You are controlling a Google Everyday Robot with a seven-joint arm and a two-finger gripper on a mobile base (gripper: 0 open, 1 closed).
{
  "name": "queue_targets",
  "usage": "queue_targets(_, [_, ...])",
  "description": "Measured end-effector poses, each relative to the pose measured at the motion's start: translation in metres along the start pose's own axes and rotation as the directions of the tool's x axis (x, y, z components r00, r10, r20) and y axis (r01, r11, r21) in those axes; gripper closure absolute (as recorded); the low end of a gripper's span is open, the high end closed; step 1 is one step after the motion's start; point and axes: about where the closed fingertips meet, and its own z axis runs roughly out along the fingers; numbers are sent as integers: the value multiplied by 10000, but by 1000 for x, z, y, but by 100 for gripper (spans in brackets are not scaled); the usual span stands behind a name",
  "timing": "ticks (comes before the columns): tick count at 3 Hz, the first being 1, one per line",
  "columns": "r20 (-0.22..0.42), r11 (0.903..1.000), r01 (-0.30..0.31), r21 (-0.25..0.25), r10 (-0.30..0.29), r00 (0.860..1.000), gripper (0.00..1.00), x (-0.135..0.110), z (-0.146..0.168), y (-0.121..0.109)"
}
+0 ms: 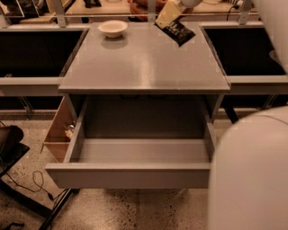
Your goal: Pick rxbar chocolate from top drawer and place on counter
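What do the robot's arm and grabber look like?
The tool, at the top edge over the counter's far right, is a pale cream wedge. The arm behind it is smooth, rounded and white, like the big shell at lower right. No cables or markings show.

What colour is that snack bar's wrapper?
Black with pale lettering, in the camera view; the pincer holds the rxbar chocolate over the counter, far right.

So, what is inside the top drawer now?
The open drawer shows only its bare grey floor. Its front strip is hidden behind the front panel, and the robot's body covers the right corner. The gripper holds the snack bar at the counter's back right.
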Motion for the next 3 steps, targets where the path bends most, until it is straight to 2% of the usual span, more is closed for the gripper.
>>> queue_targets(1, [-724,9955,-925,183,936,9930,100,2,54,-17])
queue_targets(2, [-1146,9768,-2139,-60,2118,9706,100,21,117,-16])
queue_targets(3, [-1340,9685,-2482,-180,2437,9605,87,30,143,-13])
